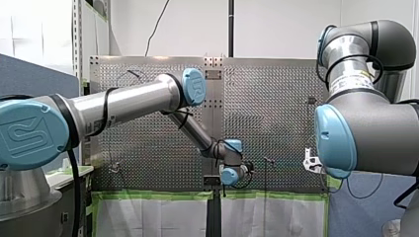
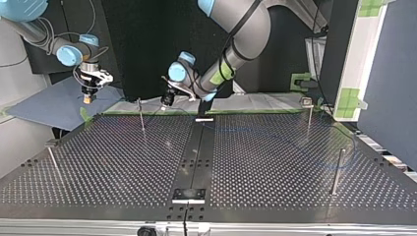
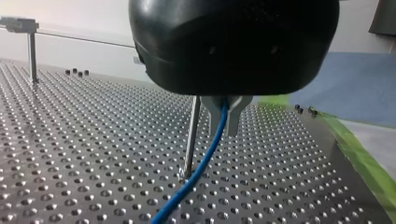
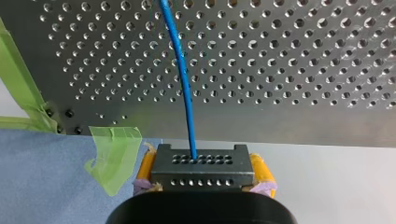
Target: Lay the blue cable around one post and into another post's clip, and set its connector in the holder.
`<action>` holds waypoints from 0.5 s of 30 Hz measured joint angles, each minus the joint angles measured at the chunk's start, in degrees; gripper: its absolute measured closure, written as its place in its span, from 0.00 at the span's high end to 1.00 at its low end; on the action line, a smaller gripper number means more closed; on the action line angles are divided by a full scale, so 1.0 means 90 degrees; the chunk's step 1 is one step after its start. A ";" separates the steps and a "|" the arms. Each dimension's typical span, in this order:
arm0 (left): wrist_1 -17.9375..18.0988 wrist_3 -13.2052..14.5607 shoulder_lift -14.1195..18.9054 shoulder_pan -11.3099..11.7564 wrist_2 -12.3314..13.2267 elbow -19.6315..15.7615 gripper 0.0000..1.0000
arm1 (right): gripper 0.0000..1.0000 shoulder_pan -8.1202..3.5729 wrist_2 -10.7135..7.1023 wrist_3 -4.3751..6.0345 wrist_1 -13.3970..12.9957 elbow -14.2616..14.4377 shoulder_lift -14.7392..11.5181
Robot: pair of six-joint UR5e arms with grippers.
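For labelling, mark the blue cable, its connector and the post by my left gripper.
blue cable (image 3: 208, 150), left wrist view, its middle stretch.
connector (image 4: 203, 169), right wrist view, its holed face.
post (image 3: 192, 135), left wrist view, mid-shaft.

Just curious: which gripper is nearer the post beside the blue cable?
Left. My left gripper sits right beside the post; my right gripper hangs beyond the table's edge.

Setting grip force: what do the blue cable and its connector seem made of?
Blue cable: smooth, faintly glossy jacket, likely plastic or rubber; it curves softly. Connector: matte dark block with rows of holes, probably moulded plastic, possibly coated metal.
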 joint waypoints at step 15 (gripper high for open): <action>0.0053 0.0036 0.0006 0.0061 0.0031 -0.0017 0.15 | 0.00 0.0013 0.0000 -0.0006 -0.0022 -0.0022 0.0007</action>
